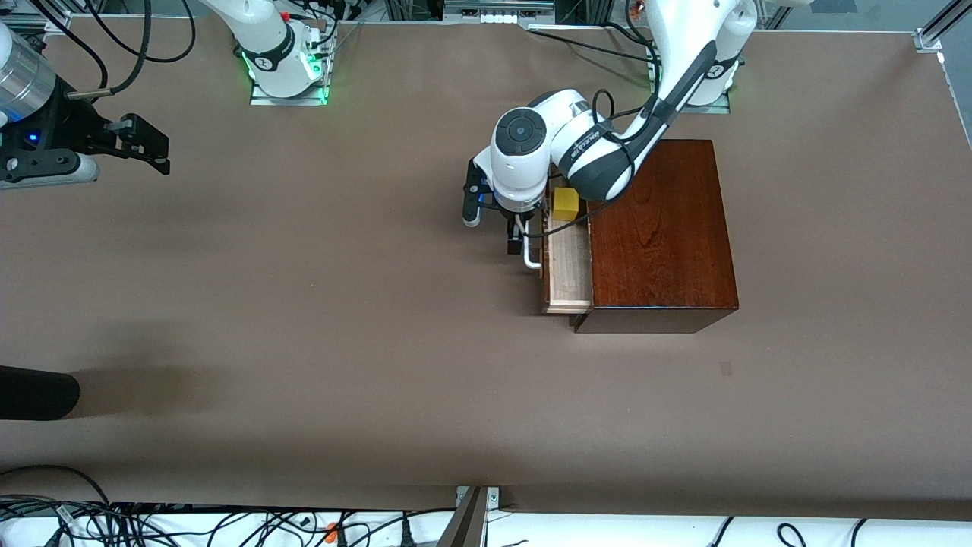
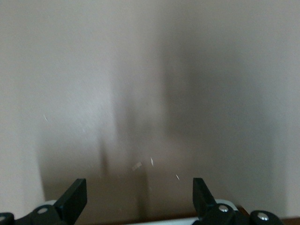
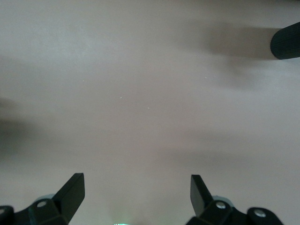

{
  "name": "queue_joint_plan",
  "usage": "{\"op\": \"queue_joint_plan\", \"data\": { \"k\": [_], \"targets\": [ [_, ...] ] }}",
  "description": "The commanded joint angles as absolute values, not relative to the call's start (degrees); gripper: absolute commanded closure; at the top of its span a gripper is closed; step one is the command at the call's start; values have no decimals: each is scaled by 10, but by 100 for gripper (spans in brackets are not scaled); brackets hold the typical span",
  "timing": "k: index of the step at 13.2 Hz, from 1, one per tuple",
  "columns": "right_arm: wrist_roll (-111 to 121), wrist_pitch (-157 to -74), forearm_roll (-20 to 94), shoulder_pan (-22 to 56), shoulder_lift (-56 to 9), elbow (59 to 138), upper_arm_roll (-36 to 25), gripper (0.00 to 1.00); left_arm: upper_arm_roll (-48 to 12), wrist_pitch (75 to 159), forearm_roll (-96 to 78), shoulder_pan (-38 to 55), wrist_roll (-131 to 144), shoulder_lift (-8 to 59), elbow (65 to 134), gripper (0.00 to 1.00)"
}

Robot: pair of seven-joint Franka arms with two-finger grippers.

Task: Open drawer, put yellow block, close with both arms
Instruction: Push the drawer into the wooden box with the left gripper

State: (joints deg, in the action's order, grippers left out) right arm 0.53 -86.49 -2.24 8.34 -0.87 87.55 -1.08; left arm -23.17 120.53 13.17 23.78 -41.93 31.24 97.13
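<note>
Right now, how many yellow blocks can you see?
1. The block sits in the open drawer, beside the left claw at the handle. More could be hidden under the arm.

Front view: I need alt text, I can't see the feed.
The left tool sits at the white handle of the partly open drawer, with the yellow block inside. The right tool waits open at the right arm's end of the table.
</note>
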Motion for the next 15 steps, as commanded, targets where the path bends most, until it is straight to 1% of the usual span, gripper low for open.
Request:
{"op": "queue_joint_plan", "data": {
  "k": [1, 6, 11, 15],
  "targets": [
    [-2, -863, -12, 85, -11, 866, -13, 0, -226, 1106, 146, 229, -432, 293, 955, 0],
    [-2, -869, -12, 83, -12, 865, -13, 0, -229, 1047, 153, 192, -431, 298, 951, 0],
    [1, -870, -12, 83, -15, 865, -14, 0, -229, 1046, 153, 192, -435, 305, 951, 0],
    [1, -870, -12, 82, -15, 865, -15, 0, -241, 1047, 113, 200, -407, 293, 928, 0]
  ]
}}
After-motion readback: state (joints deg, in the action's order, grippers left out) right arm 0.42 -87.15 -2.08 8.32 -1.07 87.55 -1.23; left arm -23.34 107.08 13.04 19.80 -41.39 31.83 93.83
